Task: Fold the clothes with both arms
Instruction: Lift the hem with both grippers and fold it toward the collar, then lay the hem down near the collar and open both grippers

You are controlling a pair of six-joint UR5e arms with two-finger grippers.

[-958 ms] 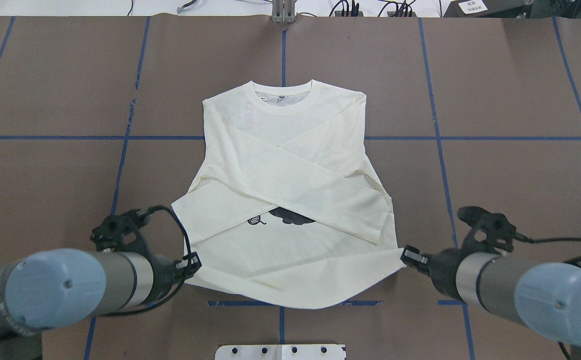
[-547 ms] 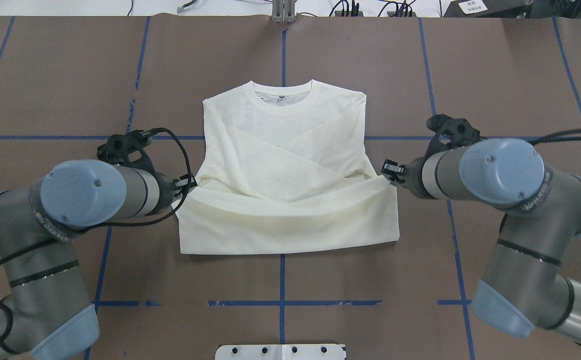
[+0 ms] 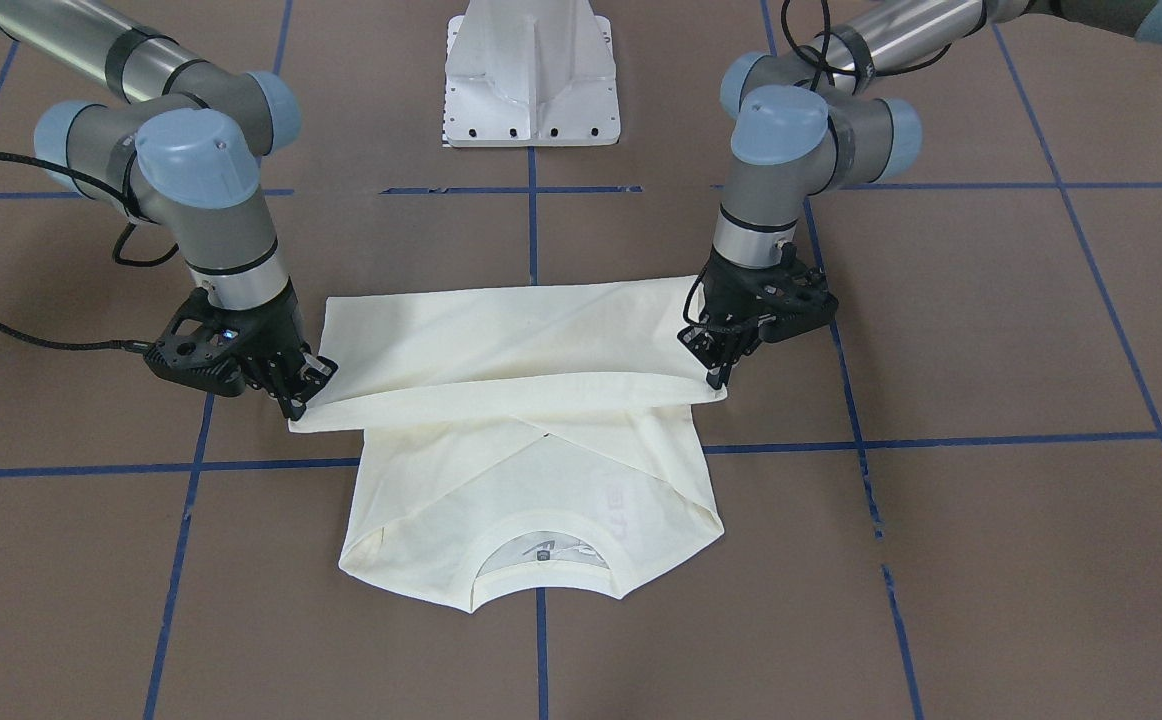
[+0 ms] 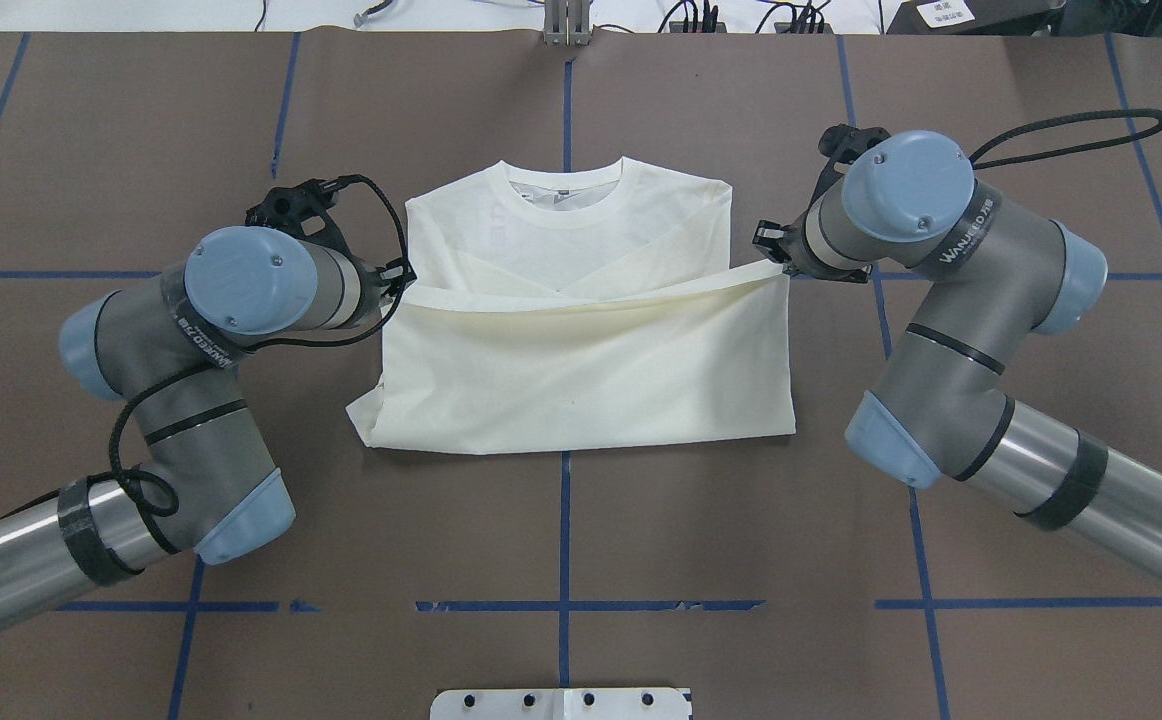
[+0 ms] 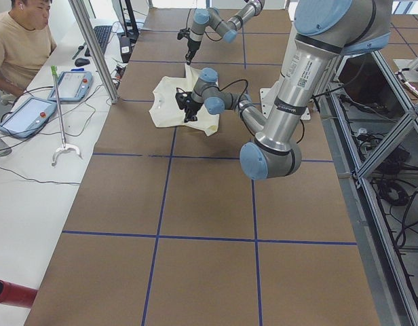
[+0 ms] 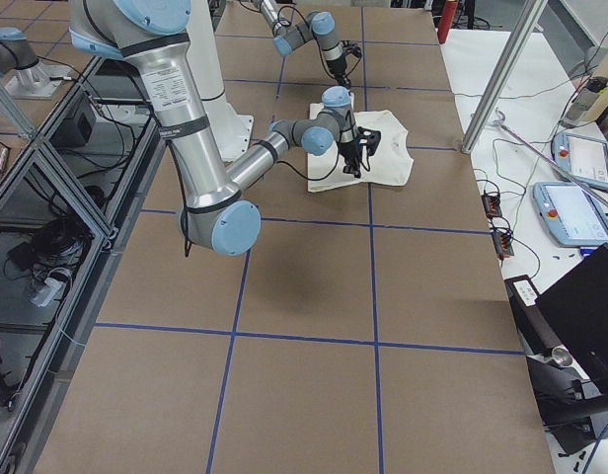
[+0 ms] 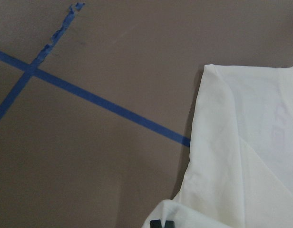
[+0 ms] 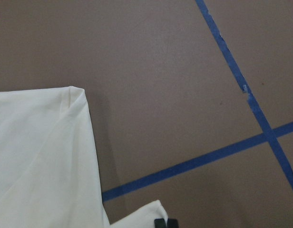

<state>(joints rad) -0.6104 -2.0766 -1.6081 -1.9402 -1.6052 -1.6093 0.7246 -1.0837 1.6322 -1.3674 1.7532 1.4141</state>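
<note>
The cream-white shirt (image 4: 581, 370) lies in the middle of the table, its collar (image 4: 569, 190) on the far side from the robot. Its lower half is doubled over toward the collar, and the raised hem edge (image 3: 501, 385) hangs between both hands. My left gripper (image 4: 403, 280) is shut on the hem's left corner (image 3: 716, 375). My right gripper (image 4: 776, 262) is shut on the right corner (image 3: 306, 395). Each wrist view shows a pinched bit of cloth (image 7: 162, 216) (image 8: 141, 213) at the bottom edge. The print is hidden.
The white pedestal base (image 3: 533, 75) stands at the robot's side of the table. Blue tape lines (image 4: 564, 605) grid the brown tabletop. A person (image 5: 19, 41) sits at a side table with tablets (image 5: 26, 115) beyond the far edge.
Both grippers have carried the hem further away from the robot, toward the collar. The folded-over half now covers the crossed sleeves and the fold line has moved up the table.
</note>
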